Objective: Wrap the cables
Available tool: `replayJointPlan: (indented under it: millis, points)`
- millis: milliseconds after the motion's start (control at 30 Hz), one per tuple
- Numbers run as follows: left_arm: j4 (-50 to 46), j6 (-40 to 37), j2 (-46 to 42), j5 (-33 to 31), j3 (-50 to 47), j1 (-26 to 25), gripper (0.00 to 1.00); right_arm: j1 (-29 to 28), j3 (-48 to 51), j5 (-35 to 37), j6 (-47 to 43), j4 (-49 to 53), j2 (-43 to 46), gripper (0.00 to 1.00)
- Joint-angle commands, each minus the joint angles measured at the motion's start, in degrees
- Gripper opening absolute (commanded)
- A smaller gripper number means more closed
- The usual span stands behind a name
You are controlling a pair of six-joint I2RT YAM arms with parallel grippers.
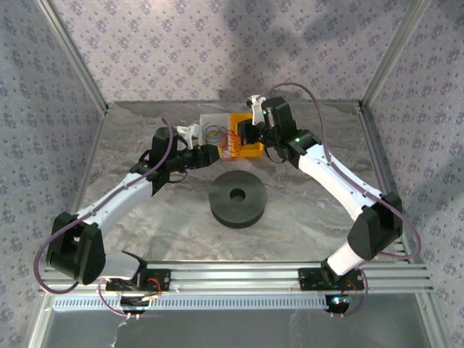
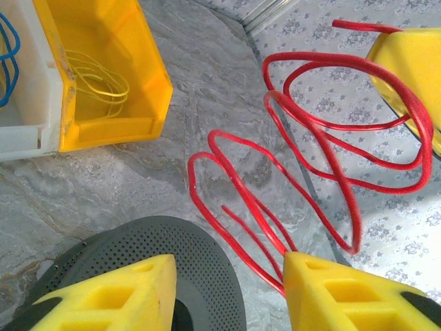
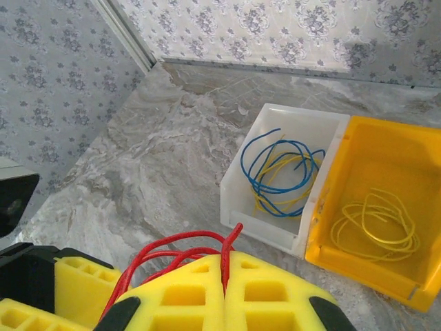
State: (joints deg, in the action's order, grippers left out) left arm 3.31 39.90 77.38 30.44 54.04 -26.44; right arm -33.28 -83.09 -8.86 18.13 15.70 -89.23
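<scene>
The cable (image 2: 324, 148) is a thin red wire hanging in loose loops above the marble table. My right gripper (image 3: 224, 276) is shut on one end of it, and a short red tip pokes out between its yellow foam fingers (image 3: 275, 289). From there the loops run down to my left gripper (image 2: 231, 293), which is open. Strands pass between its jaws, close against the right finger (image 2: 344, 296), with a wide gap to the other finger. In the top view both grippers (image 1: 212, 152) (image 1: 243, 136) meet at the cable (image 1: 228, 145), over the bins.
A thick black round spool (image 1: 238, 197) lies flat mid-table, in front and to the right of my left gripper (image 2: 138, 248). Behind it stand a white bin (image 3: 275, 227) with blue and yellow wire loops and a yellow bin (image 3: 320, 221) with a yellow wire loop. Patterned walls enclose the table.
</scene>
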Motion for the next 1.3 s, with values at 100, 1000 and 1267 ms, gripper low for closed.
replayJointPlan:
  millis: [100, 1000, 1267]
  points:
    - [3.44, 0.79, 0.83, 0.59, 0.28, -0.46, 0.39, -1.21, 1.47, -2.62, 3.25, -3.32, 1.34, 0.0]
    - [0.07, -0.05, -2.71, -3.05, -1.02, 0.05, 0.0, -0.68, 8.48, -5.47, 10.35, -8.75, 3.28, 0.0]
    - [-2.86, -1.38, -6.15, -2.45, -3.88, 4.8, 0.0, 4.13, 10.95, -5.14, 8.34, -5.45, 7.93, 0.0]
